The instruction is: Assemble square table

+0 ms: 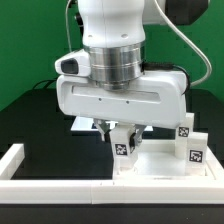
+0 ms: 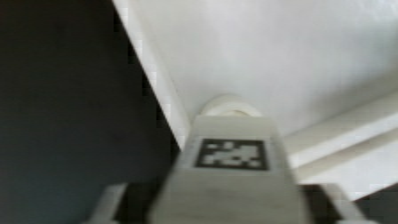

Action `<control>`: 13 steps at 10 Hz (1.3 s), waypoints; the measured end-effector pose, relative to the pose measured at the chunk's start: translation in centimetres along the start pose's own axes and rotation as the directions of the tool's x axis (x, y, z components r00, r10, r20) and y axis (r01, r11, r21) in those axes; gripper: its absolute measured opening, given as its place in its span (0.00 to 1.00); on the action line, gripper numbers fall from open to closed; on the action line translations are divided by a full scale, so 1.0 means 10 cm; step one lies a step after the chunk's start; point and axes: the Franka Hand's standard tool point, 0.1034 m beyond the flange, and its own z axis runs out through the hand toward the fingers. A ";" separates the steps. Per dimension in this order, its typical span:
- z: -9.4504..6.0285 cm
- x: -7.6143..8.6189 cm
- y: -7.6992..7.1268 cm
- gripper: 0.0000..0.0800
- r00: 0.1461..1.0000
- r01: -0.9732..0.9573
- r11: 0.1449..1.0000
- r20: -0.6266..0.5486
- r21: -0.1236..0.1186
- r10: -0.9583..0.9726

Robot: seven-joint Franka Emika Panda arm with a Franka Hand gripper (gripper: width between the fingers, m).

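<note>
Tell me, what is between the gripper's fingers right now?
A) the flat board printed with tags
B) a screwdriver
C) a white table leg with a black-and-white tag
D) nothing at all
C: in the wrist view a white leg bearing a square tag stands between the two fingers of the gripper, and the exterior view shows the same tagged leg under the gripper.

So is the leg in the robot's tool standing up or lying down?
Standing up. In the exterior view the leg hangs straight down between the fingers of the tool, its tag facing the camera, over the tabletop.
</note>
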 end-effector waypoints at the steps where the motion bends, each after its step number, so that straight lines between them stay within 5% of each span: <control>1: 0.00 0.00 0.00 0.36 0.997 -0.080 0.997 0.000 0.000 0.080; 4: 0.02 0.00 -0.01 0.36 0.959 -0.285 0.959 -0.007 0.002 0.285; 7: 0.04 0.00 -0.05 0.36 0.801 -0.596 0.802 -0.034 0.042 0.598; 10: 0.05 0.05 -0.06 0.36 0.503 -0.847 0.492 0.005 0.203 0.864; 11: 0.05 0.05 -0.07 0.36 0.453 -0.874 0.441 0.016 0.201 0.891; 13: 0.05 0.05 -0.07 0.36 0.517 -0.839 0.507 -0.001 0.199 0.856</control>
